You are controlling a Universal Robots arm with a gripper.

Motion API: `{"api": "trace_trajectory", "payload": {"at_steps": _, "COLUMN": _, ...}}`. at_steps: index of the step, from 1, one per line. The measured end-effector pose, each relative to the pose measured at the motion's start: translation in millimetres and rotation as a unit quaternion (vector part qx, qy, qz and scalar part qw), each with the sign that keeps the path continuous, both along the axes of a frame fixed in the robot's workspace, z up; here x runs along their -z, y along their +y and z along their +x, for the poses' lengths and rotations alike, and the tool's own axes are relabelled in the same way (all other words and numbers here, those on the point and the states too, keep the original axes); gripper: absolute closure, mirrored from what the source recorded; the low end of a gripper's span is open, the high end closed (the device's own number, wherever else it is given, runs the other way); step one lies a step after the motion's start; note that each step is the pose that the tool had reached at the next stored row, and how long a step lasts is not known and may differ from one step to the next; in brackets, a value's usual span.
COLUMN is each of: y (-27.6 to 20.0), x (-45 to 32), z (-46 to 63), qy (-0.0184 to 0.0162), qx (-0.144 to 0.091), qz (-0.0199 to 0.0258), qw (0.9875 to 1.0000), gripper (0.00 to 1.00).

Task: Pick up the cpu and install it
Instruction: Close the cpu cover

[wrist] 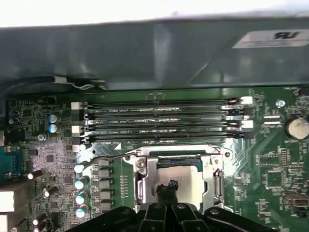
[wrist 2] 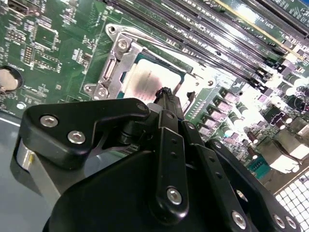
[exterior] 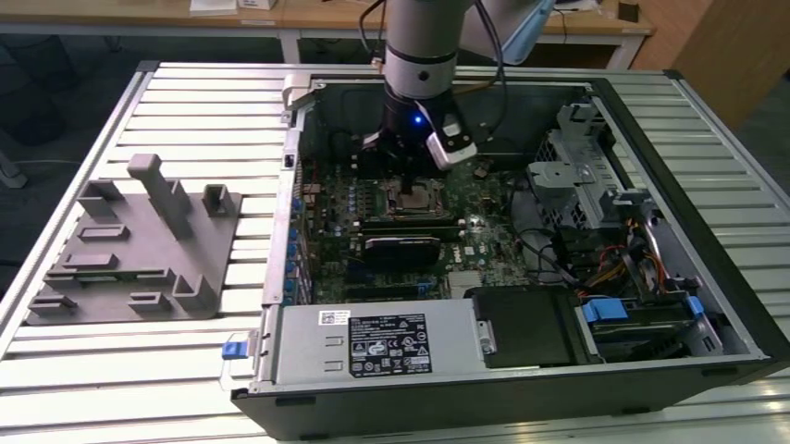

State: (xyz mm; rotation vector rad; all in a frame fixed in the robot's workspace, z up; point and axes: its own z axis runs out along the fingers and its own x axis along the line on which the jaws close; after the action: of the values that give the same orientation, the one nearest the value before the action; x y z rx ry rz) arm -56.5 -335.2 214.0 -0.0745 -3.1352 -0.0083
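a: fingers (wrist 2: 170,104) pinched shut, empty, tips right over the chip (wrist 2: 145,79).
b: it lies inside the metal frame (wrist: 141,179) on the green board (wrist: 270,169). light, stiff, slick-topped, likely fragile; i'd grip its edges.
a: that frame crowds every edge; memory slots (wrist: 164,123) and a wire lever (wrist: 108,157) lie just beside.

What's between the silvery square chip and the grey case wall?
In the first wrist view, long black memory slots lie between the silvery square cpu and the grey metal case wall.
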Motion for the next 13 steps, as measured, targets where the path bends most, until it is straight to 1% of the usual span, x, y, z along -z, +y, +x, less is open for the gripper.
{"api": "trace_trajectory", "payload": {"at_steps": 6, "y": 0.0, "x": 5.6, "z": -5.4, "qy": 0.0000, "qx": 0.000, "qz": 0.0000, "qw": 1.0000, "gripper": 0.89}}
{"api": "trace_trajectory", "payload": {"at_steps": 13, "y": 0.0, "x": 9.4, "z": -14.5, "qy": 0.0000, "qx": 0.000, "qz": 0.0000, "qw": 1.0000, "gripper": 0.89}}
